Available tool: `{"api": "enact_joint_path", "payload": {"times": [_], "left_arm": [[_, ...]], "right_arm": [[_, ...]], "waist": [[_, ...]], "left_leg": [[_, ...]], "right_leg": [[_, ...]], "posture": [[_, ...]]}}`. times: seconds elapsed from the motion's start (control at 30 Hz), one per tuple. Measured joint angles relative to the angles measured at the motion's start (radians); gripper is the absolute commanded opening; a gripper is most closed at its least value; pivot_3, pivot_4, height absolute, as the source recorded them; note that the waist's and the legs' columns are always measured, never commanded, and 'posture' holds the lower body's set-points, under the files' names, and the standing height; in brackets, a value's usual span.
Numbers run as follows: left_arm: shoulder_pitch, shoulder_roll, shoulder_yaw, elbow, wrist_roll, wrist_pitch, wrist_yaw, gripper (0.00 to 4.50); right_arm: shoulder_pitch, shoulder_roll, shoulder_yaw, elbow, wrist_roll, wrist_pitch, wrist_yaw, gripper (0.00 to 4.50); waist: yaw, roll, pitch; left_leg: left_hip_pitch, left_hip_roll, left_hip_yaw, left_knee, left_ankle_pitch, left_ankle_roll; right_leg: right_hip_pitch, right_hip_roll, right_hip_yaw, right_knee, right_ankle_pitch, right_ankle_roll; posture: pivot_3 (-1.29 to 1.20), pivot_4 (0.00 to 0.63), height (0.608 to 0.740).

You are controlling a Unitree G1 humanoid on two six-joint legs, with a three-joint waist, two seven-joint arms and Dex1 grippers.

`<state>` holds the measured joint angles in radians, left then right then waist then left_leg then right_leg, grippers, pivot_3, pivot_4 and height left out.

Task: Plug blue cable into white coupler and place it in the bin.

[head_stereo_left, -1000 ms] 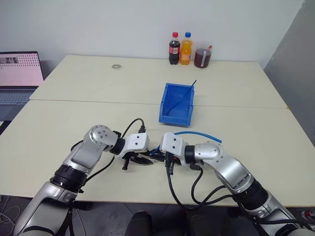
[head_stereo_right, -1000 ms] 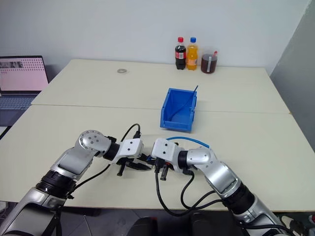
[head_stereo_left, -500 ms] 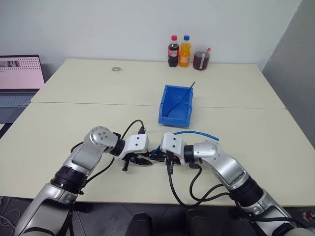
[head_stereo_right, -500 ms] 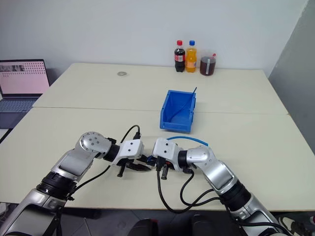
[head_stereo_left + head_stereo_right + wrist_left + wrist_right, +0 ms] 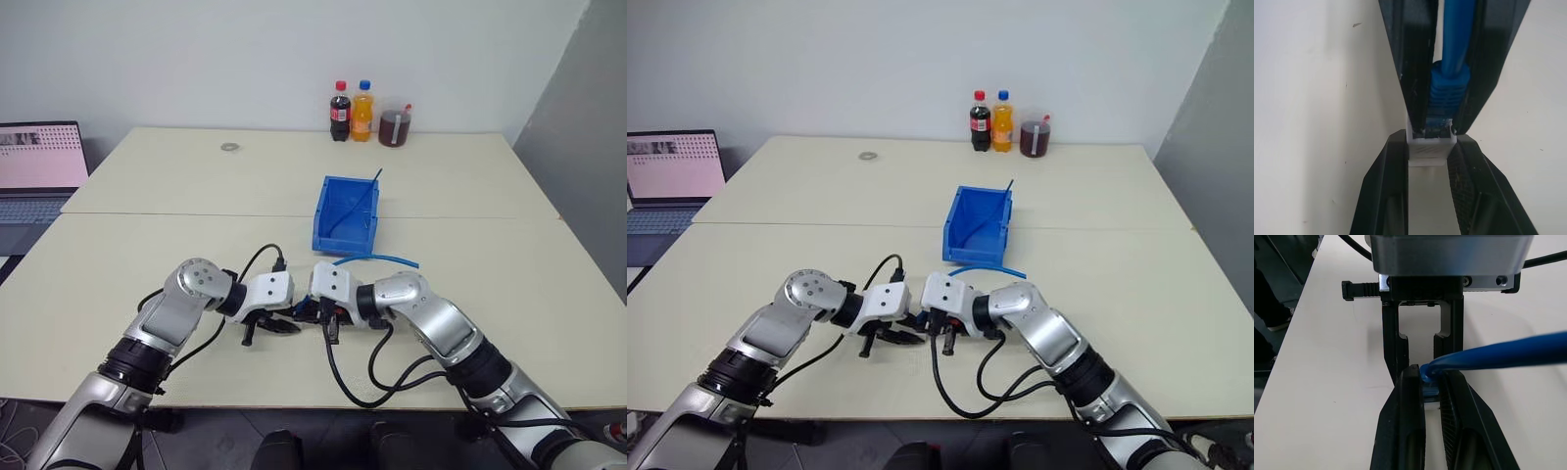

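Bottle labels too small to read. Left end effector [image 5: 1429,147] pinches the white coupler [image 5: 1428,149]; right end effector [image 5: 1431,377] pinches the blue cable [image 5: 1452,46] plug-first against it, seemingly seated. Cable trails toward the bin [image 5: 345,211] on the desk [image 5: 147,245].

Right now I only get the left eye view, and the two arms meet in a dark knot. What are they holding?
Observer: The left wrist view shows the left fingers clamping the white coupler.
Visitor: And the other arm?
Observer: The right fingers pinch the blue cable just behind its plug.
Visitor: Is it plugged in?
Observer: The plug's tip meets the coupler's socket; how deep, I cannot tell.
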<state>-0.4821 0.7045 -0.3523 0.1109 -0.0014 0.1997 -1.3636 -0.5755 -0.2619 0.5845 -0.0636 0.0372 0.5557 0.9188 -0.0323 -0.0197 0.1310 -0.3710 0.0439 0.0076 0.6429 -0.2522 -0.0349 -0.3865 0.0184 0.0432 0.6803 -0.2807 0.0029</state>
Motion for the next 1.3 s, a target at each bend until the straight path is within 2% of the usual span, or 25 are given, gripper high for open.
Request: {"api": "enact_joint_path", "payload": {"times": [0.1,0.47,1.3], "left_arm": [[0.004,0.000,0.001,0.000,0.001,0.009,0.000,0.78],[0.025,0.001,0.011,0.000,0.008,0.011,0.000,0.78],[0.070,-0.001,0.037,-0.002,0.010,0.006,0.019,0.78]], "right_arm": [[-0.001,0.005,0.007,0.000,-0.016,0.001,0.001,0.13],[-0.015,0.054,0.012,0.023,-0.025,0.062,0.003,0.13],[-0.024,0.085,0.026,0.079,-0.078,0.038,0.027,0.13]], "waist": [[0.000,0.000,0.000],[-0.002,0.005,-0.009],[-0.010,0.010,-0.023]], "left_leg": [[0.006,0.000,0.001,-0.003,0.000,0.000],[0.010,0.000,0.001,-0.010,0.000,0.000],[0.017,0.002,0.000,-0.017,-0.001,-0.001]], "right_leg": [[0.004,0.000,0.001,0.000,-0.004,-0.005],[0.004,0.000,0.000,0.000,-0.004,-0.004],[0.003,-0.002,0.001,-0.001,-0.012,-0.011]], "posture": [[0.00,0.150,0.740],[0.00,0.150,0.740],[0.00,0.150,0.740]]}}
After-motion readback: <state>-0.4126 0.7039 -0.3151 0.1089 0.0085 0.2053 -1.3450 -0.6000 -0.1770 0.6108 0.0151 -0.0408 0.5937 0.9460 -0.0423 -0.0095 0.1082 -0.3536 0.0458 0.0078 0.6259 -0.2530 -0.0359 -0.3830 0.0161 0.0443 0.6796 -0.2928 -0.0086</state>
